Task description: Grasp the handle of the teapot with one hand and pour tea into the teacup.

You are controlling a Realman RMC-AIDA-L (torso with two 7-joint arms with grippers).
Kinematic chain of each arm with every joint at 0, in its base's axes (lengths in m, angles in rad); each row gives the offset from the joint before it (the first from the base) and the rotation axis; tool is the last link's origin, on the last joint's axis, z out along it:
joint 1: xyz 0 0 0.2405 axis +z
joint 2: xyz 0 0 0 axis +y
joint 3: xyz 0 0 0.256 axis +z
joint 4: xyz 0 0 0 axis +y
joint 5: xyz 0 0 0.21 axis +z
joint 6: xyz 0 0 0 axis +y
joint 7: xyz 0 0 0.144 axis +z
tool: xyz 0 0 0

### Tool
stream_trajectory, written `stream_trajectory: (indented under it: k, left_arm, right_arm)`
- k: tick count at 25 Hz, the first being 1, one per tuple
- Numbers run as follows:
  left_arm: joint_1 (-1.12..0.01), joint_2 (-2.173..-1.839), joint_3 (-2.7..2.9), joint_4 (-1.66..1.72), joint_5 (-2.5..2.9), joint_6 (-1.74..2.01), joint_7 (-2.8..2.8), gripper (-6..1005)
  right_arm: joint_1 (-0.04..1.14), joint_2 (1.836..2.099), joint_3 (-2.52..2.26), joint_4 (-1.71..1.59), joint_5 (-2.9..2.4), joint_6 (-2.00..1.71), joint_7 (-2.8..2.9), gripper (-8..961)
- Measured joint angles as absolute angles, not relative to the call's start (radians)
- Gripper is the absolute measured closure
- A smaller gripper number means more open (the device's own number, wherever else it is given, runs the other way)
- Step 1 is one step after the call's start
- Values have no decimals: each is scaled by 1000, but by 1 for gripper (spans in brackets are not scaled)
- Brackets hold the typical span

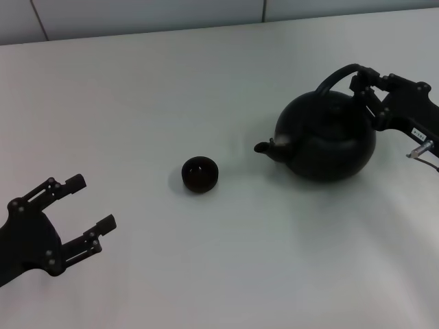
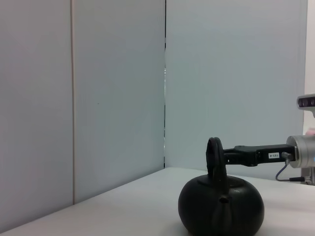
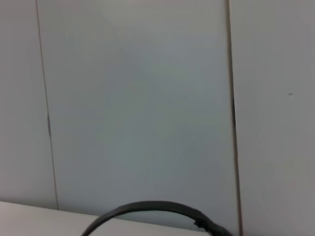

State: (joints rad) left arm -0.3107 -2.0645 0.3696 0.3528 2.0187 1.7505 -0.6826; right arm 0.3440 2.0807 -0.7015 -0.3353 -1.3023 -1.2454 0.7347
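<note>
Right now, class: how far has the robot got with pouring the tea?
Done: the right gripper has reached the handle. In hand: it appears closed on the handle, while the teapot sits upright on the table. Left: letting go of the handle and drawing the right gripper back. The left gripper waits open.

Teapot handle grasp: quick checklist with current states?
1. Right claw at the handle on its thick side: ok.
2. Claw closed firmly on the handle: cannot tell, contact is hidden.
3. Teapot upright on the table: ok.
4. Spout points toward the teacup: ok.
5. Teacup upright, standing apart from the teapot: ok.
6. Left claw open, off near the table's left edge, apart from the teacup: ok.
</note>
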Motion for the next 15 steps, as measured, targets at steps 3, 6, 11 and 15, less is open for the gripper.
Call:
stream_trajectory:
  k: [3,6,11,15]
  left_arm:
    - [-312,-2065,370,353,2019,1751,-683,204]
    - [-312,-2065,370,353,2019,1753,-683,204]
    - [-313,-2065,370,353,2019,1754,-683,204]
    - [-313,-2065,370,353,2019,1754,-683,203]
  right_arm:
    - [344,2081,-698,-336,-1302,-1239,734,816]
    - [343,2082,-696,-336,-1300,-1236,733,718]
    - [336,2082,-697,-341,-1300,-1245,733,540]
    - [321,2082,-697,-345,-1303,-1266,733,394]
